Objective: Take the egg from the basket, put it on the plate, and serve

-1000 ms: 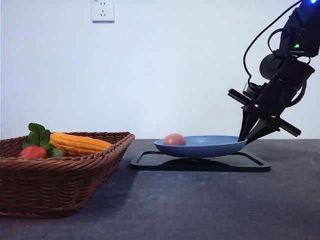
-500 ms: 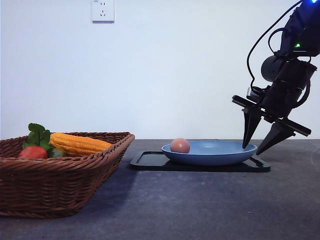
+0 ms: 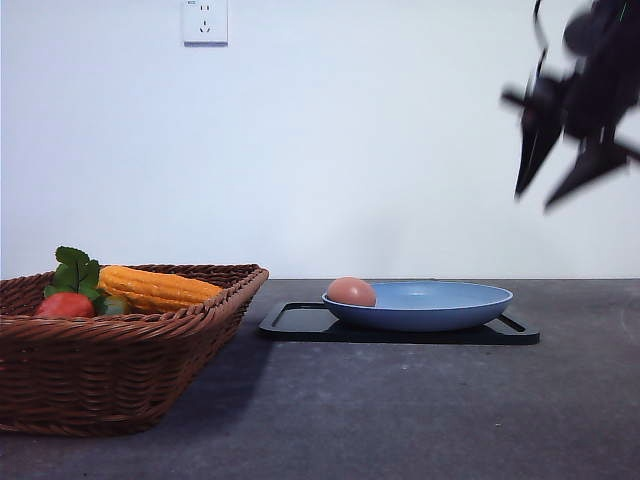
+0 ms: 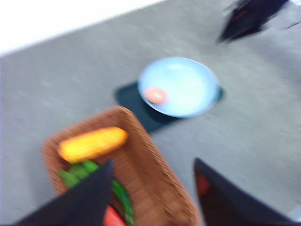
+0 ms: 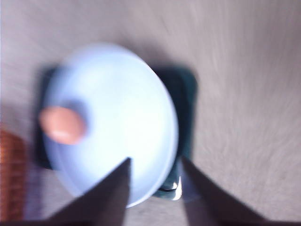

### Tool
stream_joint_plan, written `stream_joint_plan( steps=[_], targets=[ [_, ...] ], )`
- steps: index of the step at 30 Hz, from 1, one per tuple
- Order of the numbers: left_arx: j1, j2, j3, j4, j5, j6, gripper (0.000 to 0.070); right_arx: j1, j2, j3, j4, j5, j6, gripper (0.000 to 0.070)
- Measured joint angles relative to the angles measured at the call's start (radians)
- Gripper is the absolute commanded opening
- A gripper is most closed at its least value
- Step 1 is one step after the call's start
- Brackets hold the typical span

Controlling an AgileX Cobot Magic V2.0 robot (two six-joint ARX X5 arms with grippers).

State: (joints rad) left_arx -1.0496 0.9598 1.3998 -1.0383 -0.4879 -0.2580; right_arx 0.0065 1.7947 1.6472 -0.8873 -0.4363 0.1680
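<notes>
The pinkish-brown egg [image 3: 351, 291] lies at the left side of the light blue plate [image 3: 440, 304], which rests flat on a black tray [image 3: 400, 330]. My right gripper [image 3: 549, 192] hangs open, blurred, high above the plate's right rim, holding nothing. In the right wrist view the egg [image 5: 62, 124] and plate [image 5: 122, 113] lie below the open right gripper [image 5: 153, 165]. The wicker basket [image 3: 110, 370] stands at the left. In the left wrist view my left gripper [image 4: 153, 167] is open above the basket [image 4: 141, 165], with the plate [image 4: 188, 89] and egg [image 4: 155, 95] beyond.
The basket holds a yellow corn cob [image 3: 155, 287], a red tomato-like fruit [image 3: 65, 305] and green leaves [image 3: 75, 268]. The dark grey table [image 3: 400, 410] stretches in front of tray and basket. A socket [image 3: 205, 20] sits on the white wall.
The plate went from tilted and held at its right rim to lying flat on the tray. My right gripper let go and rose quickly well above the plate.
</notes>
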Motion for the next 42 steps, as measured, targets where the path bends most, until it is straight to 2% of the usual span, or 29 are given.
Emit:
stream_joint_plan(
  steps=[1, 3, 6, 9, 13, 17, 20, 27, 31, 35, 42],
  targets=[
    [0.001, 0.009, 0.0, 0.013, -0.017, 0.014, 0.0097, 0.004, -0.034, 0.001, -0.001, 0.002, -0.006, 0.0028],
    [0.009, 0.029, 0.0, 0.04, -0.037, 0.052, 0.0, 0.023, -0.101, 0.001, -0.01, 0.025, -0.016, 0.0],
    [0.033, 0.051, 0.0, 0.06, -0.039, 0.113, 0.0, 0.08, -0.19, 0.001, -0.039, 0.103, -0.035, 0.0],
    [0.068, 0.061, 0.0, 0.073, -0.039, 0.165, 0.0, 0.167, -0.268, -0.002, -0.069, 0.218, -0.063, 0.0],
    [0.16, 0.05, -0.008, 0.077, -0.039, 0.205, 0.0, 0.29, -0.395, -0.068, -0.028, 0.384, -0.087, 0.0],
    [0.287, -0.017, -0.057, 0.107, -0.038, 0.217, 0.0, 0.396, -0.552, -0.229, 0.115, 0.491, -0.094, 0.0],
    [0.361, -0.113, -0.135, 0.191, -0.018, 0.218, 0.0, 0.464, -0.683, -0.405, 0.263, 0.582, -0.094, 0.0],
    [0.426, -0.368, -0.425, 0.401, 0.023, 0.217, 0.0, 0.584, -0.976, -0.858, 0.629, 0.734, -0.094, 0.0],
    [0.426, -0.469, -0.592, 0.454, 0.05, 0.206, 0.0, 0.621, -1.115, -1.088, 0.765, 0.778, -0.094, 0.0],
    [0.426, -0.509, -0.673, 0.464, 0.076, 0.192, 0.0, 0.63, -1.222, -1.246, 0.809, 0.779, -0.093, 0.0],
    [0.426, -0.509, -0.674, 0.468, 0.078, 0.178, 0.0, 0.63, -1.322, -1.291, 0.825, 0.799, -0.07, 0.0]
  ],
)
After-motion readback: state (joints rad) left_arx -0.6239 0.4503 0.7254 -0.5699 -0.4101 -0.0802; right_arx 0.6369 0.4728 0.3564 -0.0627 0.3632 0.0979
